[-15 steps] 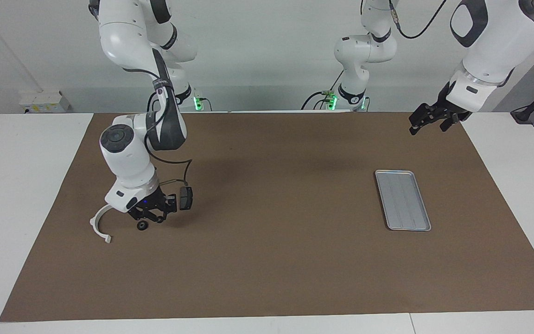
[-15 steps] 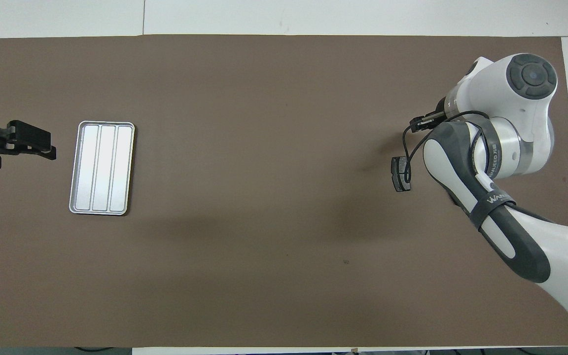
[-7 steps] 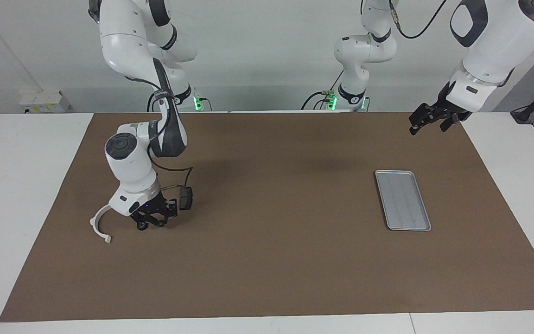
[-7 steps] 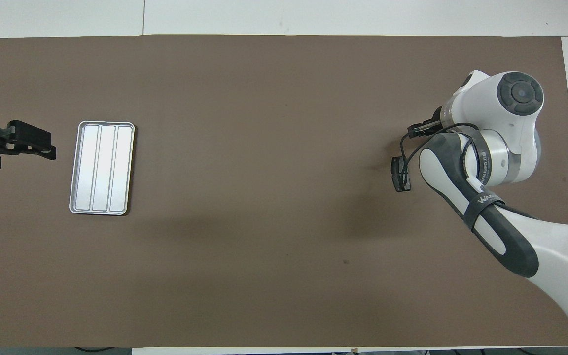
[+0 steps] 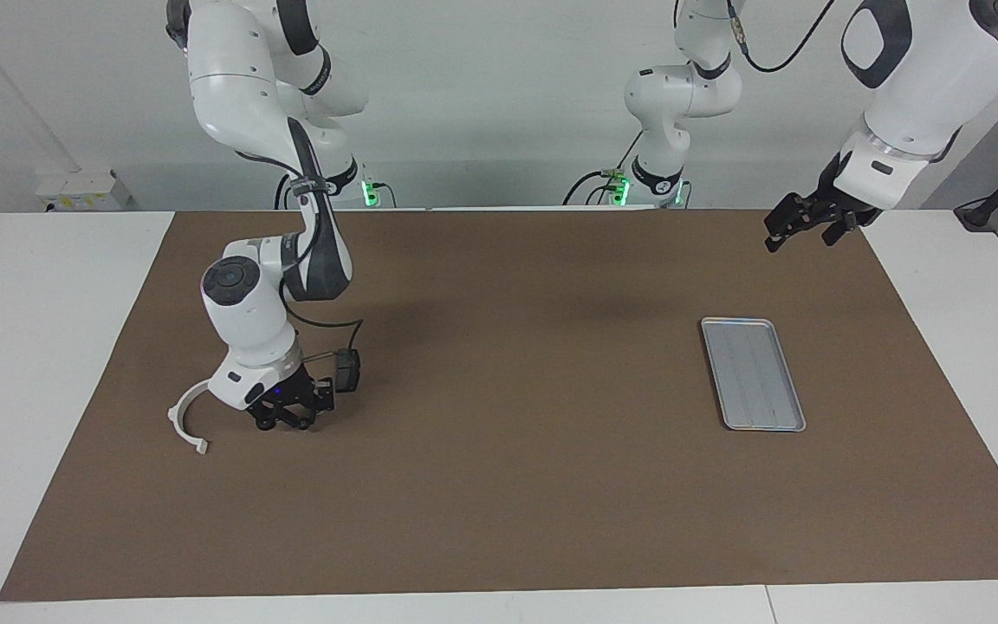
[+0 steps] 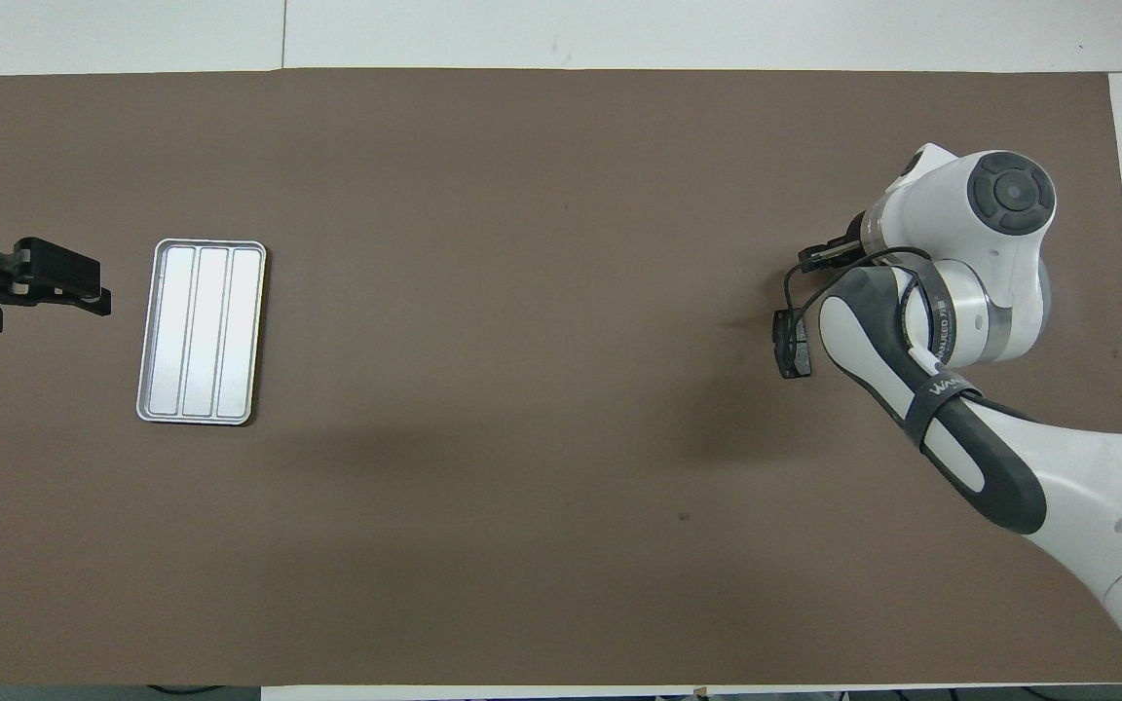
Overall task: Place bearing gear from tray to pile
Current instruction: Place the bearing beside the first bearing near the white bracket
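Bearing gear (image 5: 267, 424), small, hard and probably slick, sits under your right gripper (image 5: 284, 419) beside the pile (image 5: 185, 418); whether its fingers grip it, I cannot tell. Left gripper (image 5: 798, 228) waits, open.

overhead: right hand hidden under its own arm; white bracket (image 5: 184, 419) hidden too | left arm cut off by edge

One camera sits high across the table, facing the robots, taking in the whole brown mat (image 5: 508, 485). The other looks steeply down from above the robots' end. Both share the mat and the tray (image 5: 753, 374) (image 6: 201, 331), turned half around.
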You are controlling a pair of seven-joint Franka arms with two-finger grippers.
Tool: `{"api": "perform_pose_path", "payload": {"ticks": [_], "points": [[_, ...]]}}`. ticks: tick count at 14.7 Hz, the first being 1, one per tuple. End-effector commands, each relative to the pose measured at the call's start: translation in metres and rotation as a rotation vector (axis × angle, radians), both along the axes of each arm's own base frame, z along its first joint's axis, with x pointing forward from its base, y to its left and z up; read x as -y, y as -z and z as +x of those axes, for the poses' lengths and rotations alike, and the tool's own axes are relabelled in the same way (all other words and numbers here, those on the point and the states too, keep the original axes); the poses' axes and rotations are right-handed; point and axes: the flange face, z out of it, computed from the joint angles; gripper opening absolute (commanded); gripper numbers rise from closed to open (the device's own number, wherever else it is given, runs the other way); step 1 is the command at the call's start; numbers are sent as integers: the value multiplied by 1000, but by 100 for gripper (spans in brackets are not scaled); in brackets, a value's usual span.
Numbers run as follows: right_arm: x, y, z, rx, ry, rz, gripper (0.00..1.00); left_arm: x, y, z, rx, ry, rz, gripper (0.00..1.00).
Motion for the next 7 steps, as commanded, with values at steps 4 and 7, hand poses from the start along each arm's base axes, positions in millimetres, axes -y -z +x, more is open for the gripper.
{"api": "perform_pose_path", "payload": {"ticks": [4, 7], "points": [[3, 8, 0, 5, -5, 9, 0, -2, -2, -5, 6, -1, 5, 100], [3, 12, -1, -1, -1, 10, 0, -2, -2, -5, 6, -1, 5, 100]]}}
